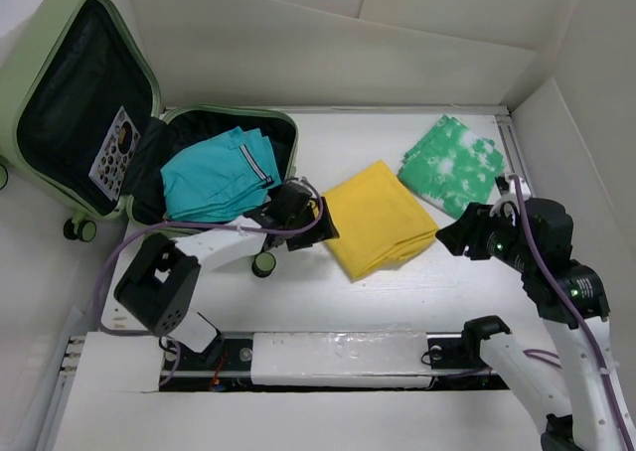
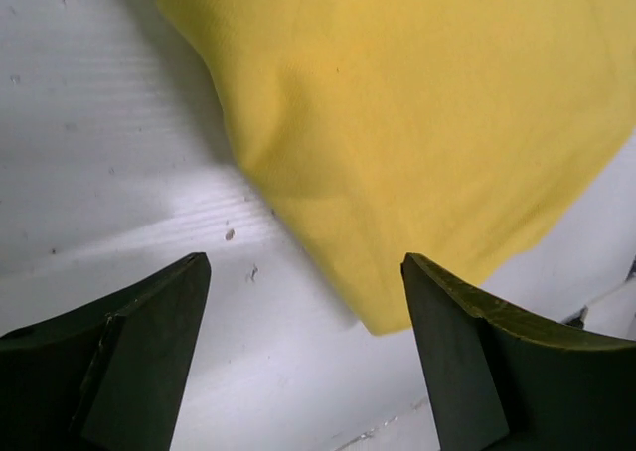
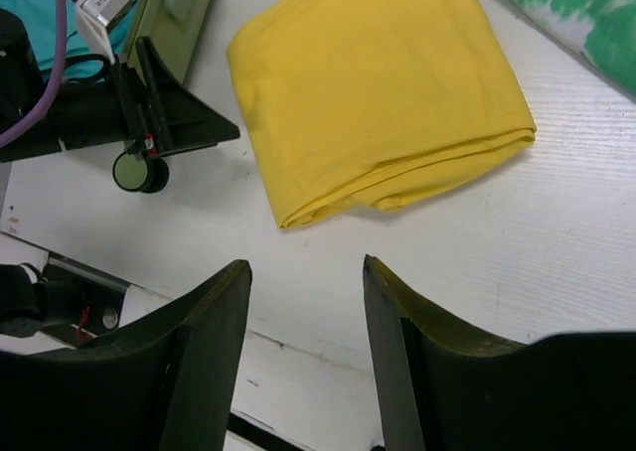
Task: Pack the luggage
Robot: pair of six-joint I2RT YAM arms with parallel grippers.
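The open suitcase [image 1: 20, 113] at the far left of the surface [image 1: 328, 292] has blue clothes [image 1: 214, 178] inside — the yellow cloth [image 1: 378, 218] right of it and the green cloth [image 1: 455, 163] further right are not packed yet — and the left fingers [image 2: 139, 362] and right fingers [image 3: 189, 362] are open, holding nothing.

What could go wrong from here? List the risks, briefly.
1. The open left gripper sits over one corner of the folded yellow cloth. Pinching there may lift only the top layer and unfold it.
2. The right gripper, also open, faces the same cloth, so the arms could clash.
3. Teal clothes already fill the base of the luggage, so the cloth may drape over its rim.
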